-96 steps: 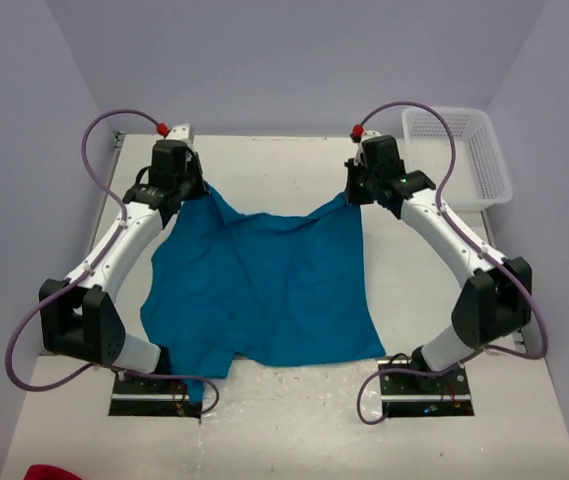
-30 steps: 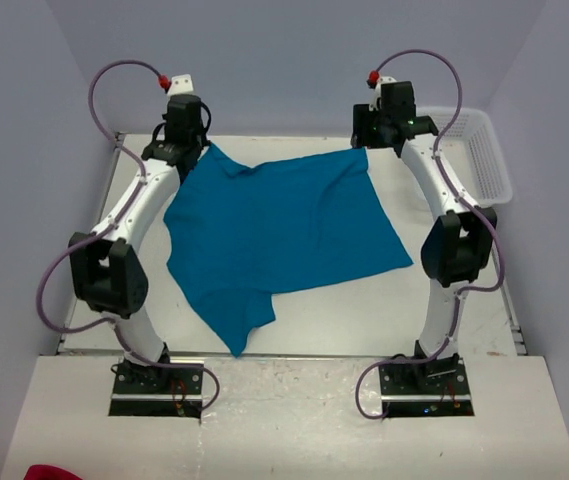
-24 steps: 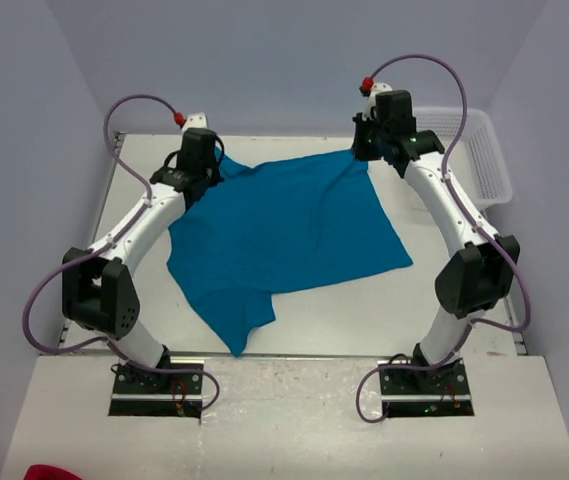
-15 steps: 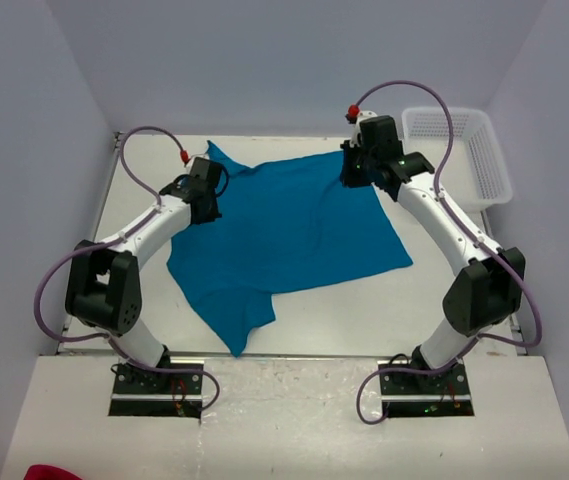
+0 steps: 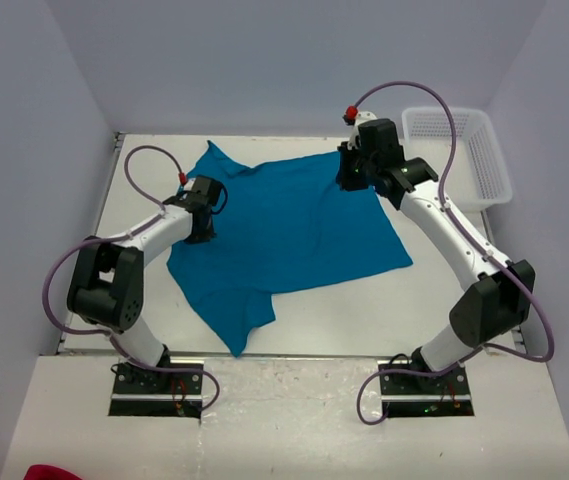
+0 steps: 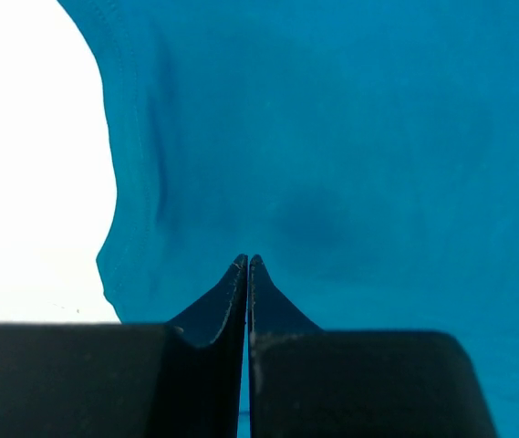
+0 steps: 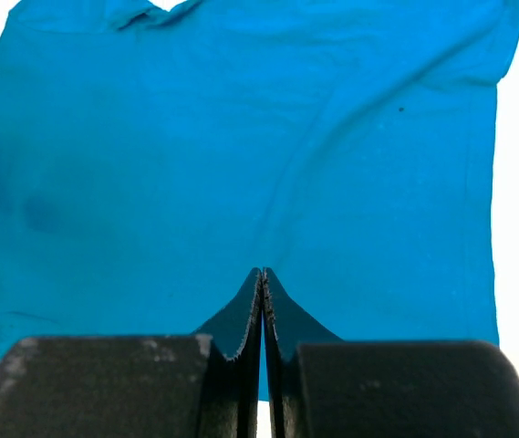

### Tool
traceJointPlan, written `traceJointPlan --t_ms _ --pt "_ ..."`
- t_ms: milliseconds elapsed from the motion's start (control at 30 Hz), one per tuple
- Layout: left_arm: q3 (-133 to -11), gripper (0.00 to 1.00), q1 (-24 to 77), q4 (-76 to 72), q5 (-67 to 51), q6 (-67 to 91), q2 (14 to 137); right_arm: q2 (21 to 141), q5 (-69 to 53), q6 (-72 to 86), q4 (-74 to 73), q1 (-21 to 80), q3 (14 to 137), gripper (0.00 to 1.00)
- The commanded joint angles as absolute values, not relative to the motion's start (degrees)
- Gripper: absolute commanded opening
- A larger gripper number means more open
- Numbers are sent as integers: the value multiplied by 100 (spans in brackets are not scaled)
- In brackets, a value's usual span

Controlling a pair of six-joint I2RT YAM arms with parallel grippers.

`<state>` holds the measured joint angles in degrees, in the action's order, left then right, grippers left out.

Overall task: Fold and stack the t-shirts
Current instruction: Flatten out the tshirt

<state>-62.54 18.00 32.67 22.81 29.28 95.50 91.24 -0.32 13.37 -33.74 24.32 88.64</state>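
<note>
- Right, you had one teal-blue t-shirt (image 5: 284, 235) spread out flat on the white worktop (image 5: 444, 300), lying between the two arms and towards the far half.
- One pointed bit of the cloth reached to the far left and another ran down towards the near edge; the right corner lay to the left of the right arm's forearm.
- Your left pincer (image 5: 204, 228) was over the shirt's left side, close to its edge, jaws pressed together.
- From the left wrist view, that left pincer (image 6: 245, 265) showed its two black fingertips (image 6: 227, 292) meeting tip to tip, with blue cloth filling the view beyond and bare white worktop off to the left.
- Your right pincer (image 5: 347, 183) sat at the shirt's far right corner, also closed up tight.
- From the right wrist view, the right pincer (image 7: 262, 274) had its tips together over the cloth, and the shirt ran away from it with soft wrinkles across it.
- Whether the left set of tips touched the cloth, you couldn't tell from these views.
- Over at the far right corner stood a white mesh basket (image 5: 464, 150), just clear of the shirt.
</note>
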Motion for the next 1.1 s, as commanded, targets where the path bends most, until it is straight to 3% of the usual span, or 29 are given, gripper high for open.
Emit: traceJointPlan --t_ms 0,467,1067 --pt "-6153 0 1740 3243 2522 3111 9685 8877 105 1415 -3234 2505 8877 0" --pt "-6108 0 1187 3155 2558 3076 10450 8824 88 1424 -3076 2531 8631 0" --pt "-8015 0 817 3770 3050 3006 11601 9167 88 1397 -3129 2593 8692 0"
